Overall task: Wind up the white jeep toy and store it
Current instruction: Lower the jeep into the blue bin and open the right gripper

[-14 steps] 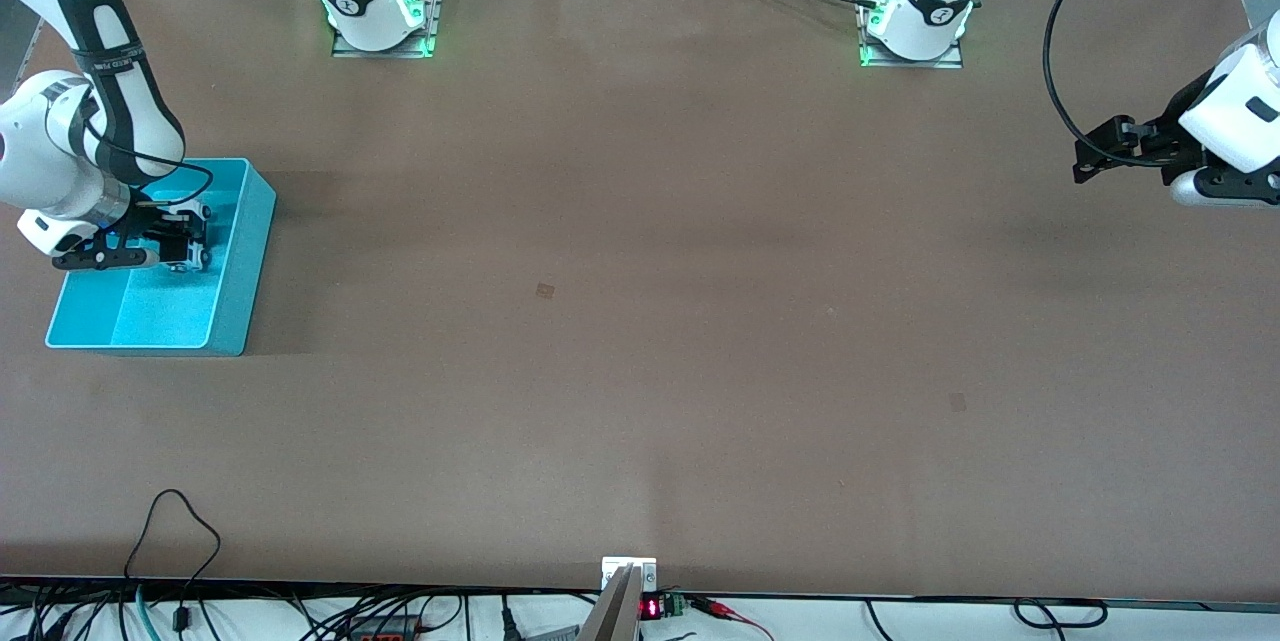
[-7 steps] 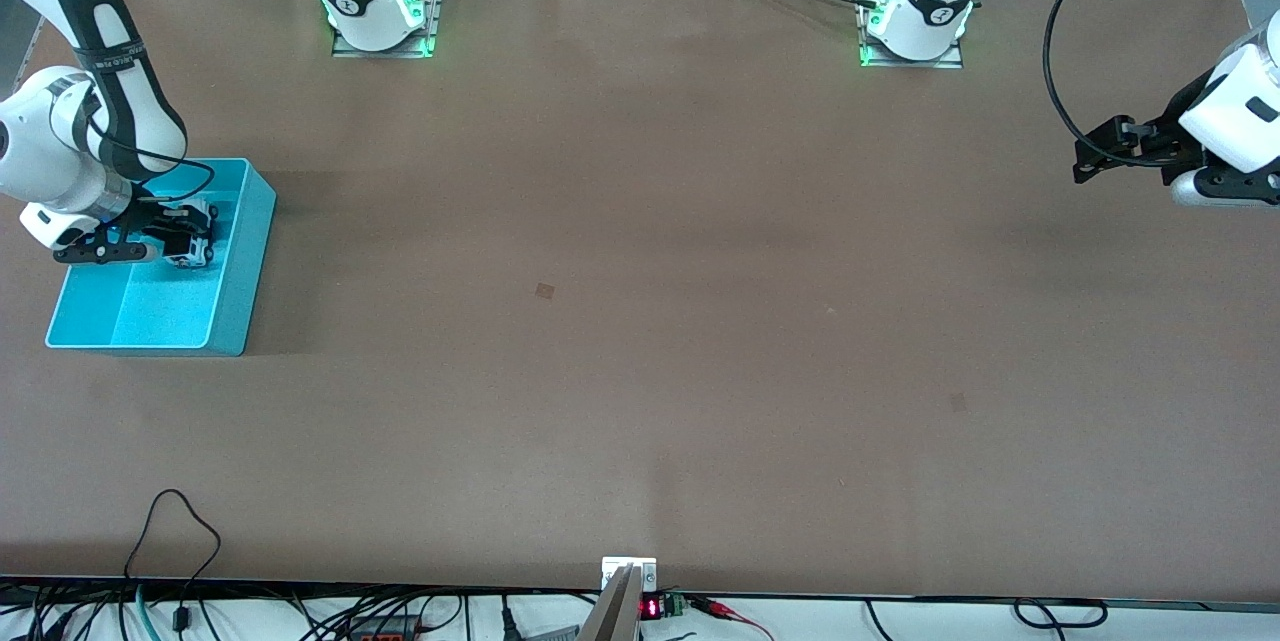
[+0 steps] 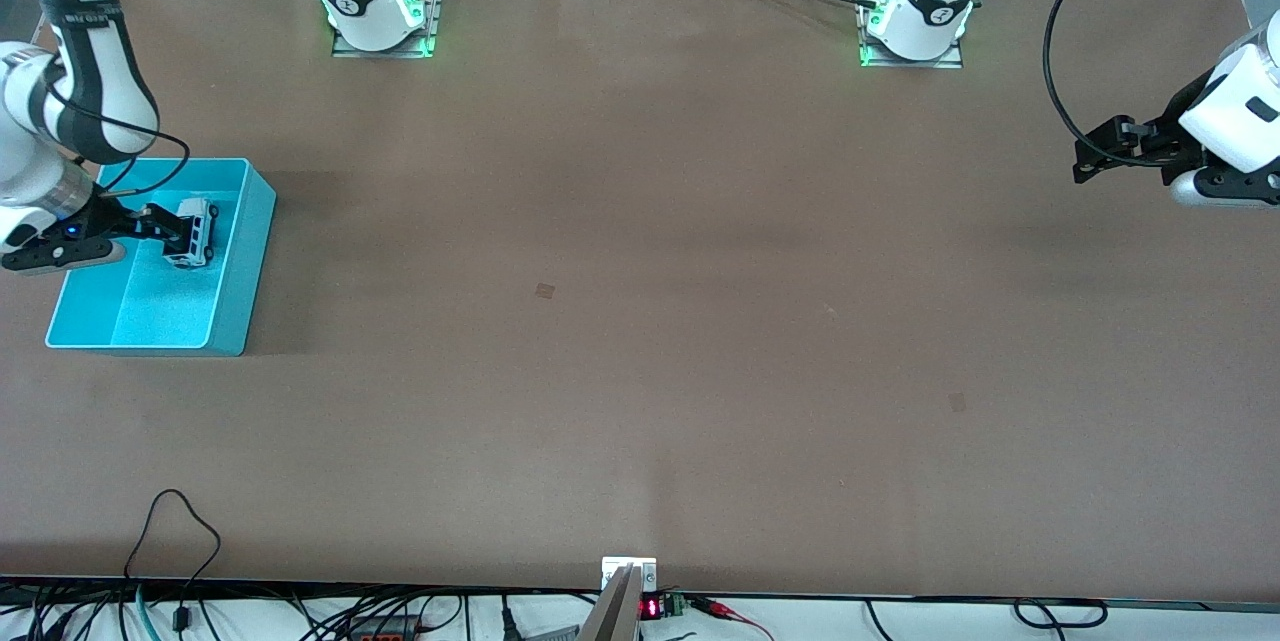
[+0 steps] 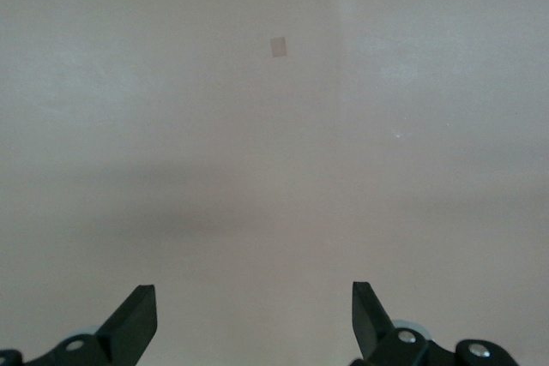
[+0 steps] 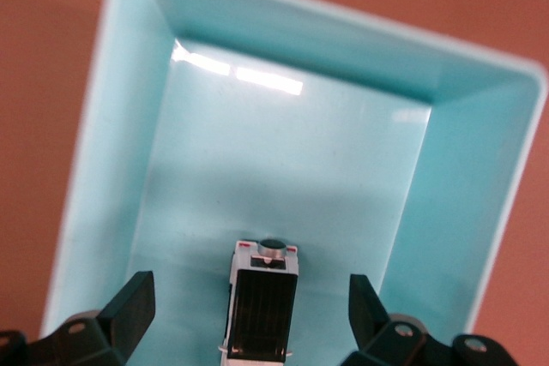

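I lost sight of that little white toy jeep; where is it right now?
The white jeep toy sits inside the turquoise bin at the right arm's end of the table, below the open right claw.

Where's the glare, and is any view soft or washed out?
Right wrist view: two bright glare streaks on the floor of the turquoise bin; the white jeep toy is sharp below the open fingers of the right gripper. Left wrist view: washed out, pale table with a faint shadow band under the open left gripper. Front view: even light, green glow at both arm bases.
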